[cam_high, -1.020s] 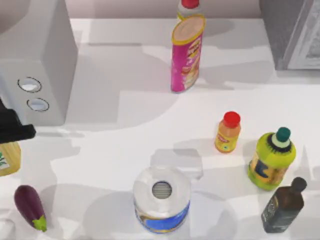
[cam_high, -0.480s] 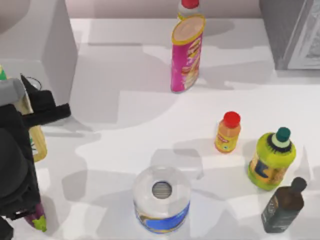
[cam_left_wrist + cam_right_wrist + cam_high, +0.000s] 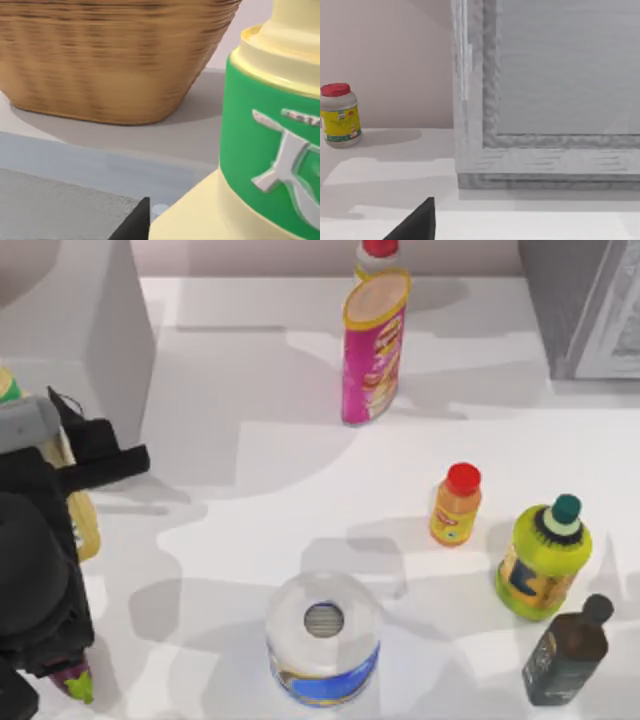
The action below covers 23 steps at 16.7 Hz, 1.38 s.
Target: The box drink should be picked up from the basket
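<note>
I am running a pair of AgileX arms at a white tabletop [image 3: 260, 470], and the left arm stands at its left edge with the box drink [image 3: 260, 150] in its grasp. A grey block [image 3: 70, 350] fills the far-left corner and a grey framed cabinet [image 3: 545, 100] the far-right. In the left wrist view the woven basket [image 3: 110, 60] sits behind the carton and apart from it, so I judge the drink already lifted off the tabletop. The carton's pale-yellow side shows at the left edge of the top view [image 3: 85, 520], partly hidden by the arm. The left gripper [image 3: 75, 465] is closed on the carton, its dark fingers across the body, a hold that should keep the tall box upright. The right gripper's dark fingertip [image 3: 417, 222] faces the cabinet at the far right, parked; I cannot tell how its fingers are set. Standing untouched on the tabletop are a pink chip can [image 3: 372, 350], a clear tub [image 3: 323, 638], a yellow-green bottle [image 3: 543, 560], a dark bottle [image 3: 568, 652], a small orange bottle [image 3: 456, 505] and a red-capped jar [image 3: 339, 116]. An eggplant [image 3: 72, 680] lies by the arm at near left.
</note>
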{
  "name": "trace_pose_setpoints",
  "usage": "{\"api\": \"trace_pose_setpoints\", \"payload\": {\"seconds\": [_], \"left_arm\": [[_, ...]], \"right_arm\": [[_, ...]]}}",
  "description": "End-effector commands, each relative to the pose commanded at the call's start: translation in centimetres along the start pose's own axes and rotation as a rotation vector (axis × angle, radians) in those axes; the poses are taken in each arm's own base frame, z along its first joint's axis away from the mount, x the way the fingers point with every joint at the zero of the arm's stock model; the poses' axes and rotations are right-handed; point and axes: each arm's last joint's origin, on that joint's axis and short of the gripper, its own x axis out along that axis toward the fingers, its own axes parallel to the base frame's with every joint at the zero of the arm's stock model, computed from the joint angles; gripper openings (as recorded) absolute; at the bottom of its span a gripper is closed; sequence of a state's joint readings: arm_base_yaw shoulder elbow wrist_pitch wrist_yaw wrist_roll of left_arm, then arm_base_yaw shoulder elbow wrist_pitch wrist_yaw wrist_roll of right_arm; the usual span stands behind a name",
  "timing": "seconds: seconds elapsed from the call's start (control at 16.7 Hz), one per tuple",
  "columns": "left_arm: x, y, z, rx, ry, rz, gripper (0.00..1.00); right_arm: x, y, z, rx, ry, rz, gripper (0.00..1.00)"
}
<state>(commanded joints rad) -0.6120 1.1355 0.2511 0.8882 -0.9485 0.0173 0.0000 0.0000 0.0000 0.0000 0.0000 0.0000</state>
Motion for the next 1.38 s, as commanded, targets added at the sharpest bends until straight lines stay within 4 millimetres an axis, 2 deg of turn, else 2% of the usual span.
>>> {"api": "trace_pose_setpoints", "payload": {"seconds": [0.24, 0.66, 0.84, 1.14, 1.38], "left_arm": [[0.8, -0.1, -1.2, 0.012, 0.01, 0.002, 0.0], [3.4, -0.2, -4.2, 0.007, 0.011, -0.001, 0.0], [4.2, -0.1, -4.7, -0.005, -0.001, -0.003, 0.0], [4.3, -0.1, -4.7, -0.007, -0.004, -0.003, 0.0], [4.3, -0.1, -4.7, -0.007, -0.004, -0.003, 0.3]], "right_arm": [[0.0, 0.0, 0.0, 0.0, 0.0, 0.0, 1.0], [0.0, 0.0, 0.0, 0.0, 0.0, 0.0, 1.0], [0.0, 0.0, 0.0, 0.0, 0.0, 0.0, 1.0], [0.0, 0.0, 0.0, 0.0, 0.0, 0.0, 1.0], [0.0, 0.0, 0.0, 0.0, 0.0, 0.0, 1.0]]}}
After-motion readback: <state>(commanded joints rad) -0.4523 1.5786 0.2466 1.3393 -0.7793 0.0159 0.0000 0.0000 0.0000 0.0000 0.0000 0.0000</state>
